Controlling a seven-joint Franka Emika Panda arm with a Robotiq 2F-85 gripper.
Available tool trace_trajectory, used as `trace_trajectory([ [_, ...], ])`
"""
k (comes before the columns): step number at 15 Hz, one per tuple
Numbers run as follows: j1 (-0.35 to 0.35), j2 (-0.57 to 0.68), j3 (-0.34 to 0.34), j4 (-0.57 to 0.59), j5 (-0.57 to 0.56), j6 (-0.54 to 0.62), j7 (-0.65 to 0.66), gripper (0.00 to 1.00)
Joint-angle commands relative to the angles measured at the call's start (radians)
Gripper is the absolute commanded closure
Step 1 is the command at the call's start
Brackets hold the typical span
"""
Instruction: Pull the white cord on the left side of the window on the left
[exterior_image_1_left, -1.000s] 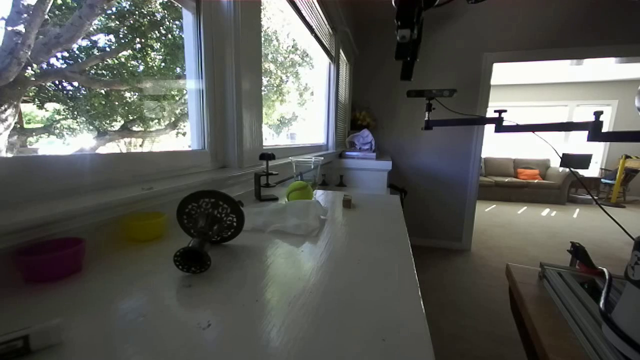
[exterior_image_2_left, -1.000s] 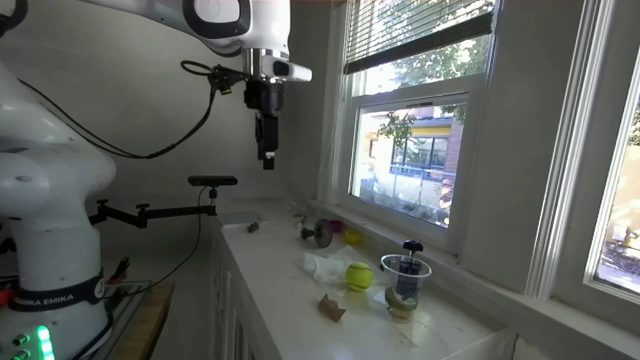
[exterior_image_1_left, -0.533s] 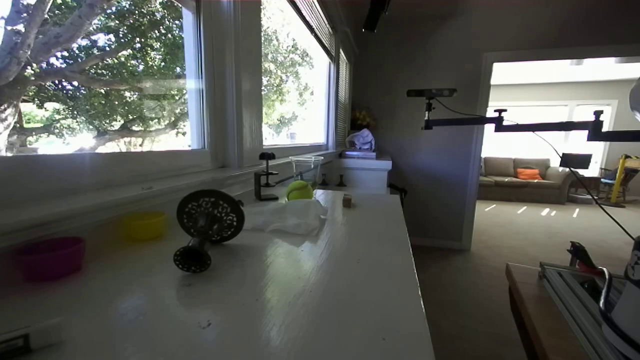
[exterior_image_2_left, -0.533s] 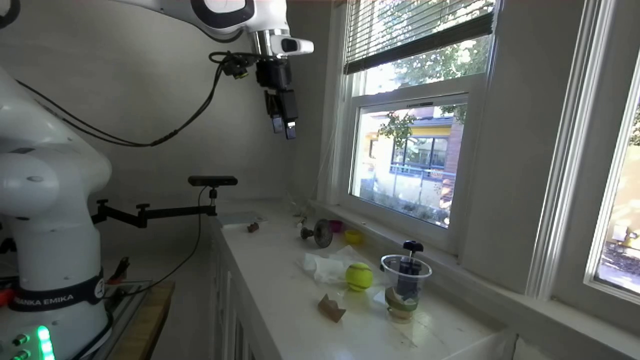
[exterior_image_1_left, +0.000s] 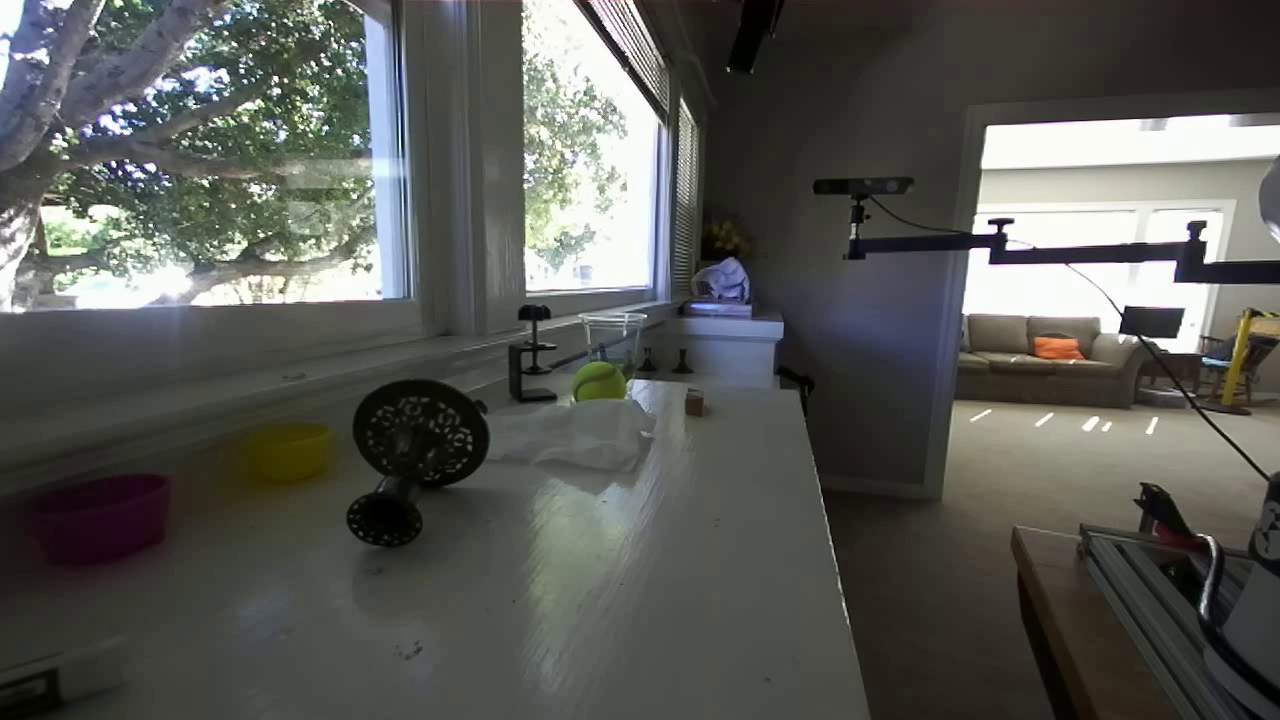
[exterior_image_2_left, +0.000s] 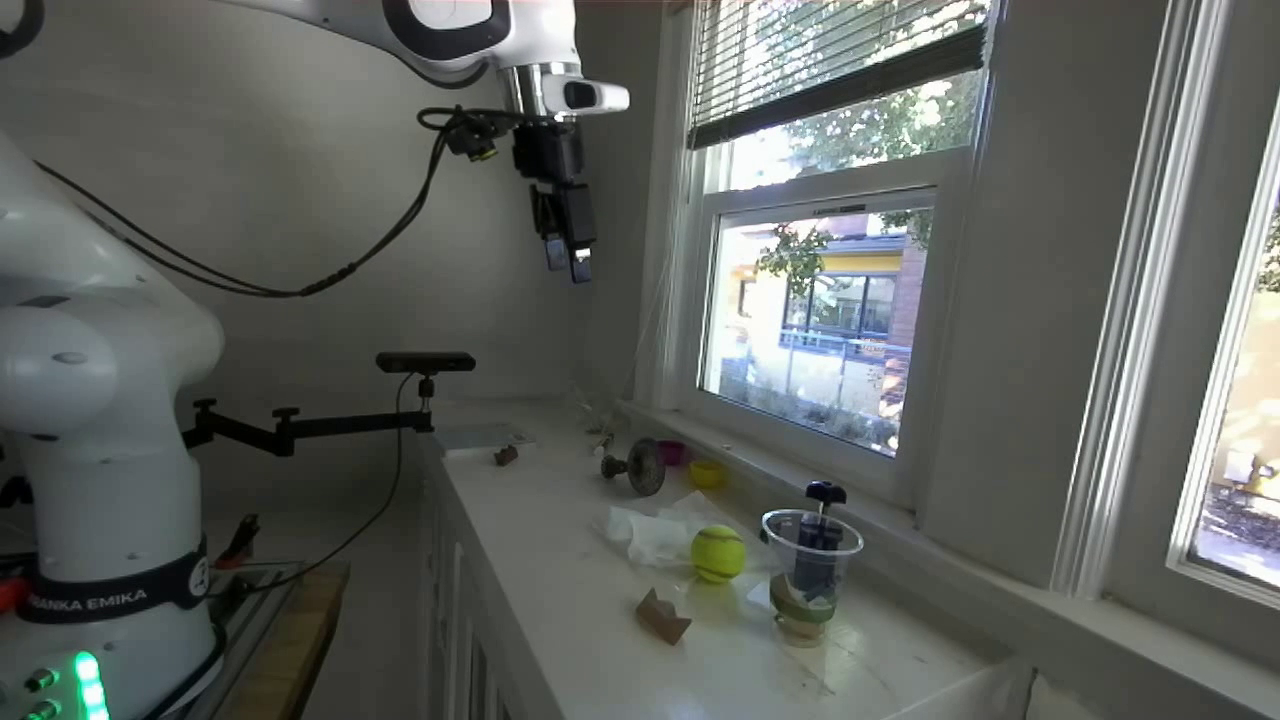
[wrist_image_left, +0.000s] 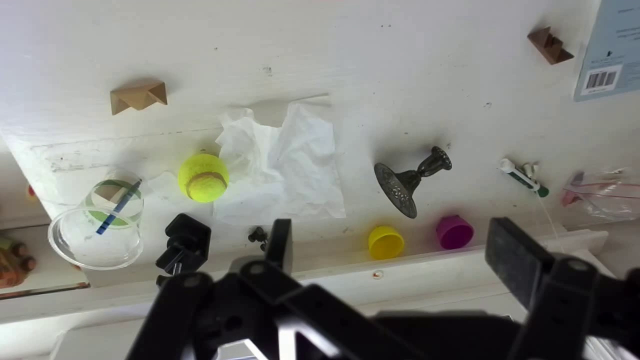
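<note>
Hovering upper left of centre in an exterior view, gripper (exterior_image_2_left: 568, 262) holds nothing, jaws parted wide. Cord (exterior_image_2_left: 650, 318) hangs near mid-frame, at the left side of the window (exterior_image_2_left: 820, 290). Its thinness may let it slip the grip; overreach may strike the window. Open air parts gripper from cord; the counter (exterior_image_2_left: 555, 535) ends lower left.
</note>
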Motion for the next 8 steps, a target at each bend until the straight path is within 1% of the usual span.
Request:
trace_trajectory([
  [1, 0.0, 0.023, 0.004, 0.023, 0.004, 0.023, -0.007, 0.0],
  [3, 0.011, 0.067, 0.01, 0.075, 0.001, 0.081, -0.025, 0.0],
  [5, 0.032, 0.126, 0.019, 0.145, 0.004, 0.163, -0.05, 0.0],
  [8, 0.084, 0.231, 0.045, 0.276, 0.01, 0.268, -0.104, 0.0],
])
